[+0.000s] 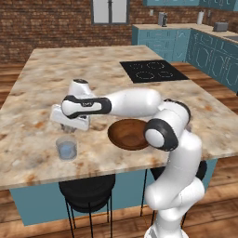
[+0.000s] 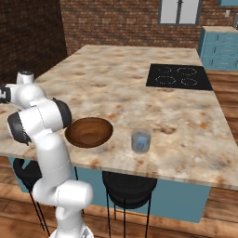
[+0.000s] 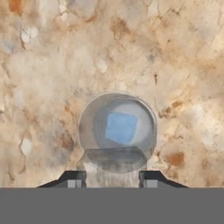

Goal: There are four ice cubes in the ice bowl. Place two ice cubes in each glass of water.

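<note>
Marbled tan stone covers the kitchen island [image 1: 42, 88], with a black cooktop [image 1: 153, 71] set into its far side, brick walls behind, teal cabinets to one side and black stools [image 1: 87, 193] tucked below the near edge. One glass of water [image 1: 67, 148] stands near the front edge, left of the ice bowl [image 1: 130, 135]; from the right base camera a glass [image 2: 141, 141] sits just right of the bowl. These are two different glasses. The gripper [image 1: 69, 128] hangs directly above the left glass. Its fingertips [image 3: 74, 178] stand apart, moderately spread; whether anything sits between them cannot be told. Looking down, one ice cube [image 3: 120, 128] lies inside the glass. The bowl appears empty of cubes from both base cameras, though its interior is dim. Judgement: at least one cube is delivered; the full count per glass remains unverified.
</note>
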Motion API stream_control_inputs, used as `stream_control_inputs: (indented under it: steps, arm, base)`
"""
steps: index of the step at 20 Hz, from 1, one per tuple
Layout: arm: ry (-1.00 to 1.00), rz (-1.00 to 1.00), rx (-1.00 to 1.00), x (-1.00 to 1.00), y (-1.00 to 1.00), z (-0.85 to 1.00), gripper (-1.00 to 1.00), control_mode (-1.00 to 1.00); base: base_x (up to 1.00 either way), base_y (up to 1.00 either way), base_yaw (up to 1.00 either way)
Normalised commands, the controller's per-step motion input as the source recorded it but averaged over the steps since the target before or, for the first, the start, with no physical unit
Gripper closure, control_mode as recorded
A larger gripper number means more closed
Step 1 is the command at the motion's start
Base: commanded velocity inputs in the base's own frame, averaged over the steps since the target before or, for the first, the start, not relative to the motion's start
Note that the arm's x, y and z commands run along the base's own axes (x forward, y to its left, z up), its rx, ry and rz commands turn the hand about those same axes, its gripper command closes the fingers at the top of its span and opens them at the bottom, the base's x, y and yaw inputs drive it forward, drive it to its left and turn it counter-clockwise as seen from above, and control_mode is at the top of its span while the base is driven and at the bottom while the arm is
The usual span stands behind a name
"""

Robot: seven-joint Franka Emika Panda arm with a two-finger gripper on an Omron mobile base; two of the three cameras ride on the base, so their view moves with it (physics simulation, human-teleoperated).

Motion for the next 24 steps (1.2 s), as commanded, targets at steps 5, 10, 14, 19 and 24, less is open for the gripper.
stream_control_inputs:
  steps: [5, 10, 14, 19, 24]
  arm:
    - [0.00, 0.14, -0.10, 0.24, 0.03, -0.03, 1.00, -1.00]
    - [0.00, 0.10, -0.13, 0.13, 0.05, -0.26, 1.00, -1.00]
    - [0.00, 0.05, -0.09, 0.01, 0.07, -0.06, 1.00, -1.00]
    - [0.00, 0.00, -0.04, -0.02, 0.07, -0.09, 1.00, -1.00]
    - [-0.01, 0.00, -0.06, -0.01, 0.04, -0.35, 1.00, -1.00]
  base:
    - [0.00, 0.00, 0.00]
    - [0.00, 0.00, 0.00]
    - [0.00, 0.00, 0.00]
    - [0.00, 0.00, 0.00]
    - [0.00, 0.00, 0.00]
